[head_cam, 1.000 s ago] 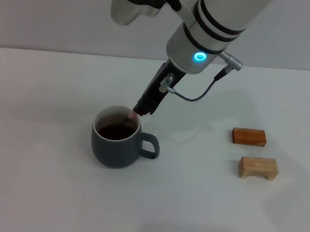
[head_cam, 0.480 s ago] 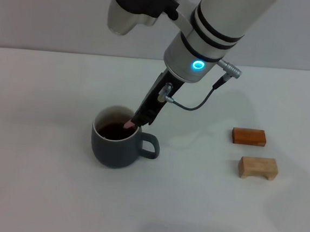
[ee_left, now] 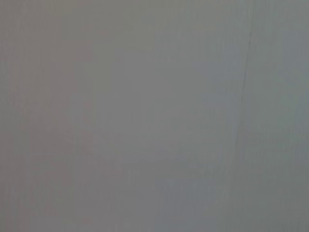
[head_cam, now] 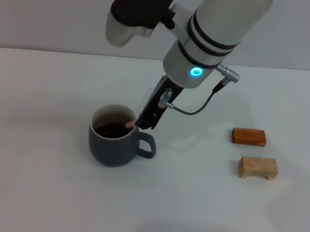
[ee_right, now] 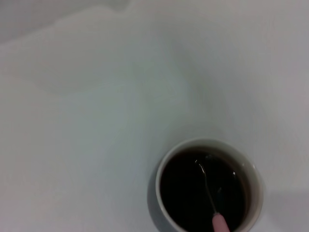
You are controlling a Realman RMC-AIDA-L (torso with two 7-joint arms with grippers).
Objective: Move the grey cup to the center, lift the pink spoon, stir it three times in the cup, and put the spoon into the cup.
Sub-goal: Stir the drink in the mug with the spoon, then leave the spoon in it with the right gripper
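One arm works: our right gripper (head_cam: 142, 121), seemingly clamping the slim pink-handled metal spoon (head_cam: 129, 124), slants it down-left into the squat blue-grey ceramic cup (head_cam: 111, 145).

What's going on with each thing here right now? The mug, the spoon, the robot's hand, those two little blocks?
grey cup: upright on the table, dark liquid inside, handle toward the blocks.
pink spoon: tilted, bowl dipped in the liquid, pink handle end held at the rim.
right gripper: shut on the spoon's handle, over the cup's rim.
orange-brown block: lying flat, untouched.
pale wooden block: lying beside it, apart, untouched.
left gripper: not in view.
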